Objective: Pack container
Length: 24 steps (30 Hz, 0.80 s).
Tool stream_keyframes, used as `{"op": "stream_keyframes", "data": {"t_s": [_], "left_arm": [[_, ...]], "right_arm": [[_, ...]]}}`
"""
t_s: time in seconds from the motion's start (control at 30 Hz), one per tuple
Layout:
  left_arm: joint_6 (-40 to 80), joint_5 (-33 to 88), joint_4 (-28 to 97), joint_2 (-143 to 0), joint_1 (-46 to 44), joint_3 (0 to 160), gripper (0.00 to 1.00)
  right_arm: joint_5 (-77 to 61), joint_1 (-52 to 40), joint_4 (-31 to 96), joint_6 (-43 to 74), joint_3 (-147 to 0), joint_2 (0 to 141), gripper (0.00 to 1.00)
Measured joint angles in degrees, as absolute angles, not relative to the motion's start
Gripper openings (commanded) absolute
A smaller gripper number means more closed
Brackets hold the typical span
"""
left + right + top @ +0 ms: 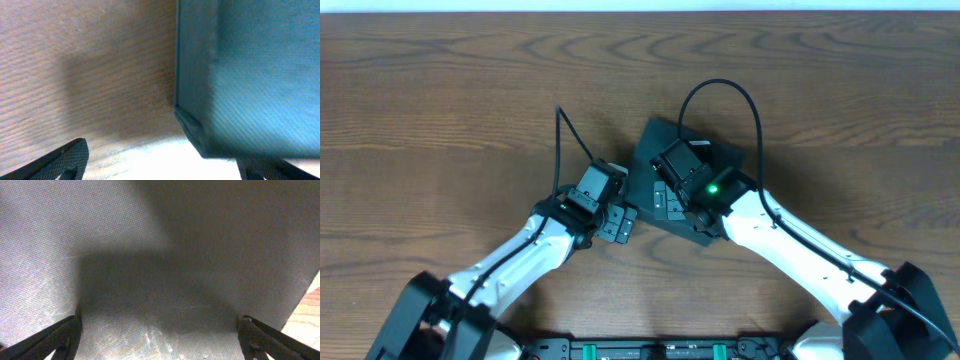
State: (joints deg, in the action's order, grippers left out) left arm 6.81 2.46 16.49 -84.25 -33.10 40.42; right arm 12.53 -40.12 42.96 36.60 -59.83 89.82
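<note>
The dark teal container point(650, 148) lies turned at an angle in the middle of the table. My right gripper point(667, 200) is right above its top face, open. In the right wrist view its fingers point(160, 347) spread wide just over the container's dark woven surface point(160, 230), which fills the view. My left gripper point(620, 222) is at the container's near left corner, open and empty. In the left wrist view the container's wall and corner point(250, 75) stand just ahead of the right finger of that gripper point(160, 172). No snack packets show.
The wooden table point(470, 100) runs wide on all sides of the container. Both arms reach in from the near edge, and the right arm's cable arches over the container. A strip of table shows at the right edge of the right wrist view point(311, 305).
</note>
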Motion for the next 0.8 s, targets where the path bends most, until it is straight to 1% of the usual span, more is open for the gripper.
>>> {"op": "stream_keyframes", "data": {"t_s": [0.2,0.3,0.47,0.6,0.67,0.8], "left_arm": [[7.9,2.8,19.2,-72.3,-33.1,40.4,0.95],[8.1,2.7,20.5,-67.1,-33.1,40.4,0.95],[8.8,0.1,22.2,-63.7,-32.6,40.4,0.95],[9.7,-0.7,22.2,-63.7,-29.5,40.4,0.95],[10.5,-0.1,22.3,-63.7,-27.2,40.4,0.95],[10.9,1.8,22.3,-63.7,-23.2,40.4,0.95]], "right_arm": [[12.6,-40.1,42.9,36.6,-59.8,89.8,0.99],[12.4,-40.1,44.9,36.6,-60.9,90.1,0.99],[10.9,-40.1,54.8,36.6,-66.0,90.7,0.99],[10.9,-39.5,63.0,37.1,-70.1,87.7,0.99],[11.0,-38.1,66.3,38.1,-70.5,85.2,0.99],[12.3,-32.3,72.3,41.0,-70.6,77.5,0.99]]}}
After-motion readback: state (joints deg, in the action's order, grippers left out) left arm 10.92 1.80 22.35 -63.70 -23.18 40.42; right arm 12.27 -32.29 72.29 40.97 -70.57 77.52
